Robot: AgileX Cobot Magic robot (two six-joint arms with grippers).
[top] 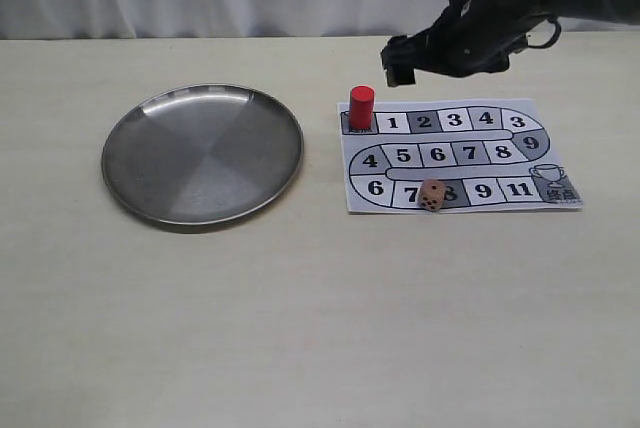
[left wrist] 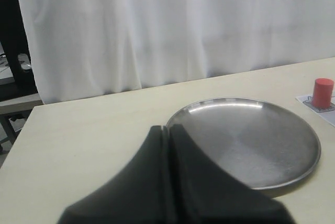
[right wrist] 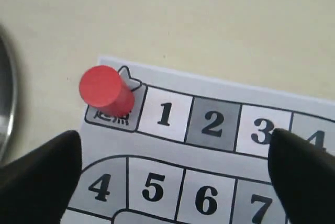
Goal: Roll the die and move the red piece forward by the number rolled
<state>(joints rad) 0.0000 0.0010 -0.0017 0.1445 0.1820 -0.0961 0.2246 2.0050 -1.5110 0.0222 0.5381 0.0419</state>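
The red piece stands upright on the start square at the upper left corner of the paper game board; it also shows in the right wrist view and the left wrist view. The die, a tan cube with dark pips, lies on the board's bottom row between squares 7 and 8. My right gripper hangs open in the air above the board's top row, right of the red piece, with nothing between its fingers. My left gripper is shut and empty, in the air away from the metal plate.
A round metal plate lies on the pale table left of the board, holding nothing. A white curtain hangs behind the table's far edge. Bare tabletop stretches across the front.
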